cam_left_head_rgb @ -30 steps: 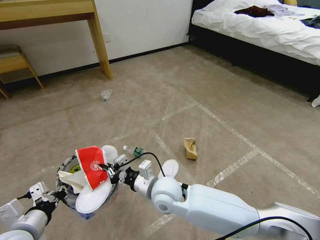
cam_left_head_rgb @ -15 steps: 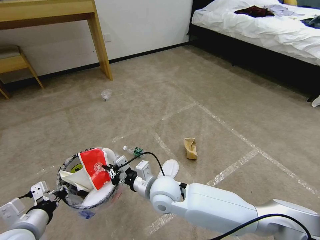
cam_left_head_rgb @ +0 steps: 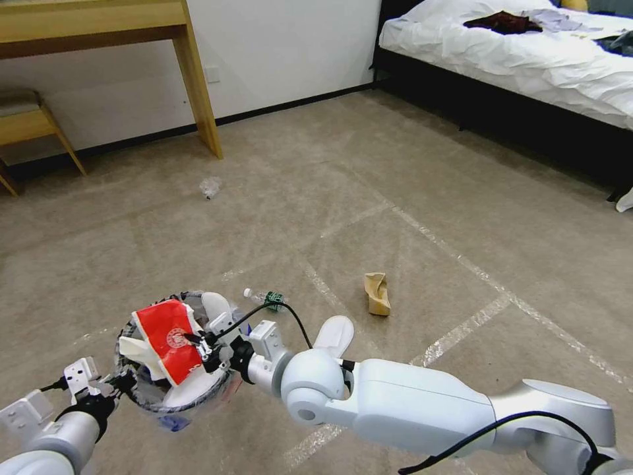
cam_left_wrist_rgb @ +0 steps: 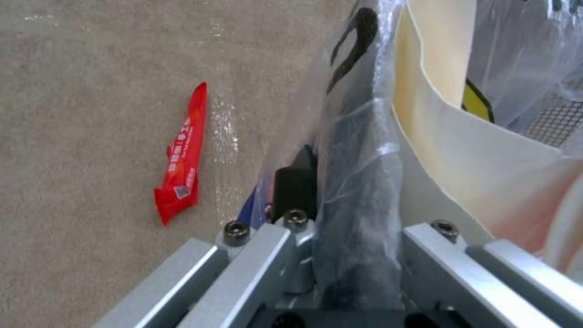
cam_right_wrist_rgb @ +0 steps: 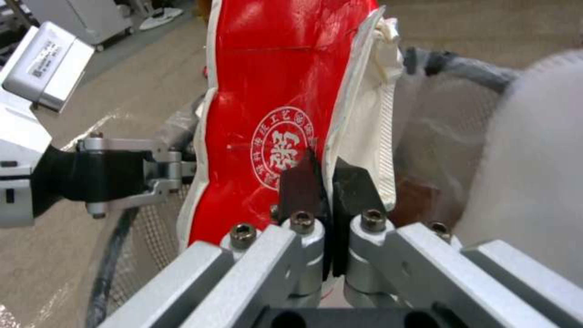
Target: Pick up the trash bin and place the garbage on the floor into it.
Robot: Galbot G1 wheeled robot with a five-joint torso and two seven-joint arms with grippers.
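Left gripper [cam_left_head_rgb: 115,384] clamps the bin [cam_left_head_rgb: 142,396] rim, holding the bag-lined mesh bin off the carpet. Right gripper [cam_right_wrist_rgb: 322,180] pinches a red wrapper [cam_right_wrist_rgb: 273,105] with a white seal over the bin mouth. White sole [cam_left_head_rgb: 214,307] inside. Bottle [cam_left_head_rgb: 267,298], cardboard [cam_left_head_rgb: 377,293] on carpet beyond.

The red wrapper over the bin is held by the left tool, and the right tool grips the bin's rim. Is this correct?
No, the arms are swapped. The right wrist view shows the right tool shut on the red wrapper, and the left wrist view shows the left tool clamping the rim of the bin. The head view agrees: the wrapper hangs over the bin.
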